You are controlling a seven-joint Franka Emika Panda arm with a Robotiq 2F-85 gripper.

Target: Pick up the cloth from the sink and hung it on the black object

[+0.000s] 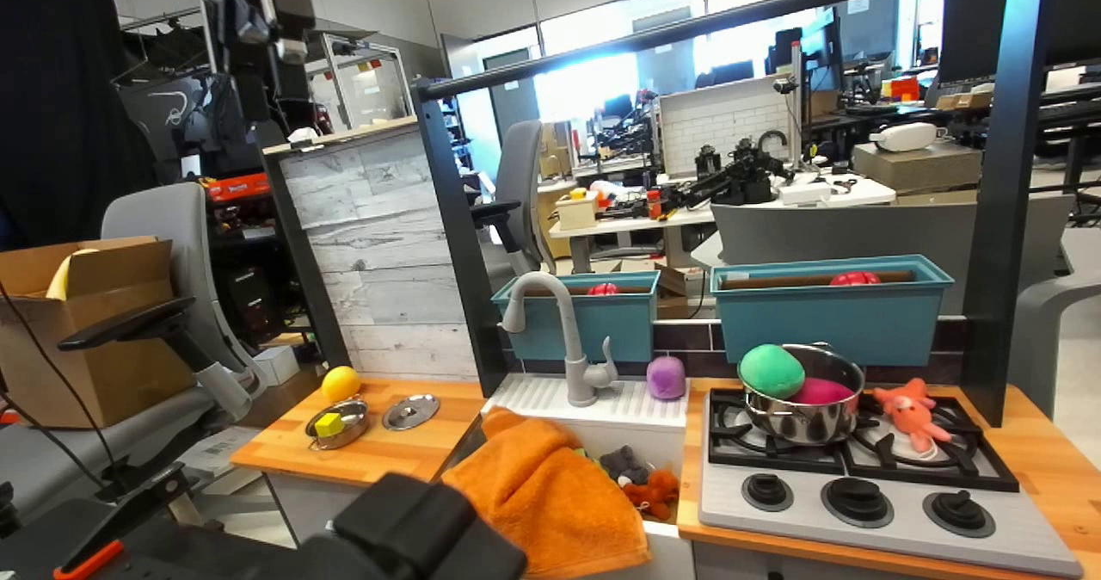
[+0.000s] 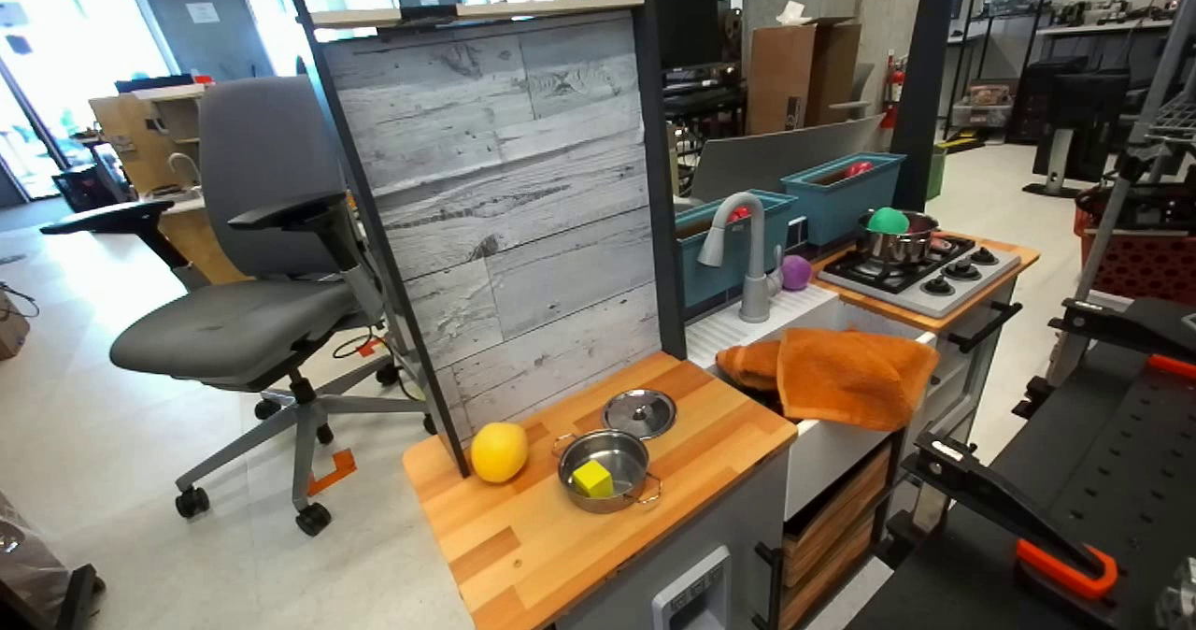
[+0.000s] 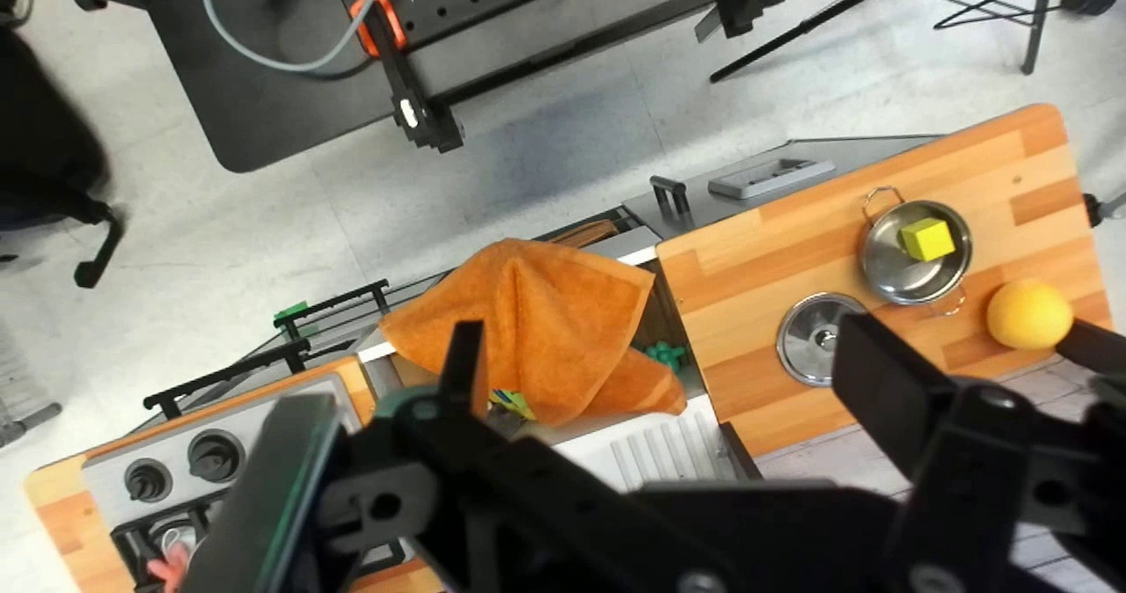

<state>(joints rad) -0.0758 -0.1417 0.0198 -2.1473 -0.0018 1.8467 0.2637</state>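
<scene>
nearest to us in the wrist view is the gripper (image 3: 661, 371), its jaws wide apart; in both exterior views we find the orange cloth (image 2: 846, 378) draped across the sink (image 2: 827, 452) and over its front edge, near the gray faucet (image 2: 755, 279); on the wooden counter (image 2: 505, 569) sits a pot (image 2: 630, 467) with a yellow block (image 2: 592, 478) inside, a lid (image 2: 640, 413) just beside it.

Rough matt cloth (image 1: 542, 494), glossy metal pot (image 1: 804, 425), smooth wooden counter (image 2: 523, 536), plastic planter (image 1: 830, 330)
</scene>
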